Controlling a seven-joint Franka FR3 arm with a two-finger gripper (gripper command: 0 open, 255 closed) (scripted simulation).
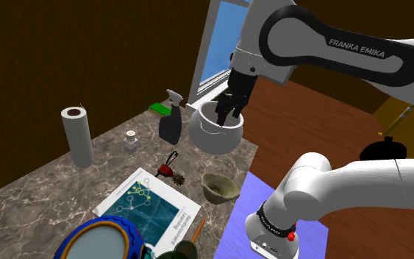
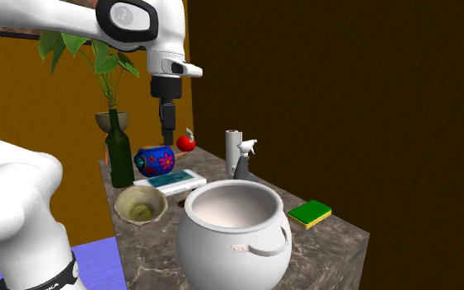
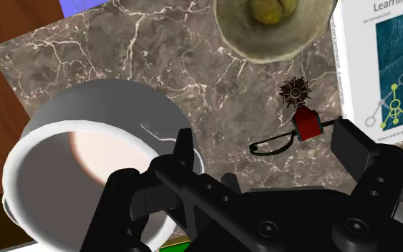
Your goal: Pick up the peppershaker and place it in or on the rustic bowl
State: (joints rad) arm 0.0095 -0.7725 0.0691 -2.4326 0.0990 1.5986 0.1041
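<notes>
The pepper shaker point(image 1: 130, 140), small and grey with a pale top, stands on the marble counter between the paper towel roll point(image 1: 76, 136) and the spray bottle point(image 1: 170, 121). The rustic bowl point(image 1: 220, 186) point(image 2: 141, 204) point(image 3: 275, 28) is a dull olive-beige dish near the counter's edge, with a yellowish lump inside. My gripper point(image 1: 227, 112) point(image 2: 169, 142) point(image 3: 268, 150) hangs open and holds nothing. It is above the counter by the big white pot point(image 1: 215, 131) point(image 3: 85, 157), well away from the shaker.
A red brush-like tool point(image 1: 170, 171) point(image 3: 307, 123) lies between the pot and the book. A book point(image 1: 150, 206) point(image 3: 386, 64), a blue patterned vase point(image 2: 156, 161), a green bottle point(image 2: 120, 152) and a green sponge point(image 2: 310, 214) also sit on the counter point(image 1: 43, 191).
</notes>
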